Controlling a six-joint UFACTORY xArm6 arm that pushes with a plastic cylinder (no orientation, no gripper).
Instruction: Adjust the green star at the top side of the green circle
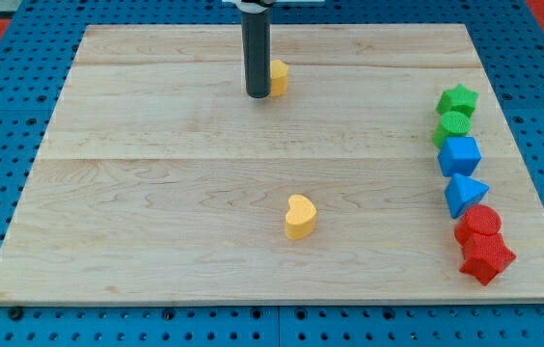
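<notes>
The green star [457,98] lies near the view's right edge of the wooden board [156,193], touching the top side of the green circle [452,126]. My tip [258,94] is far to their left, near the view's top centre. It stands just left of a yellow block [278,77] that the rod partly hides, so its shape cannot be made out.
Below the green circle runs a column along the right edge: a blue cube [460,155], a blue triangle [464,193], a red circle [480,224] and a red star [486,257]. A yellow heart [300,216] lies at the lower centre.
</notes>
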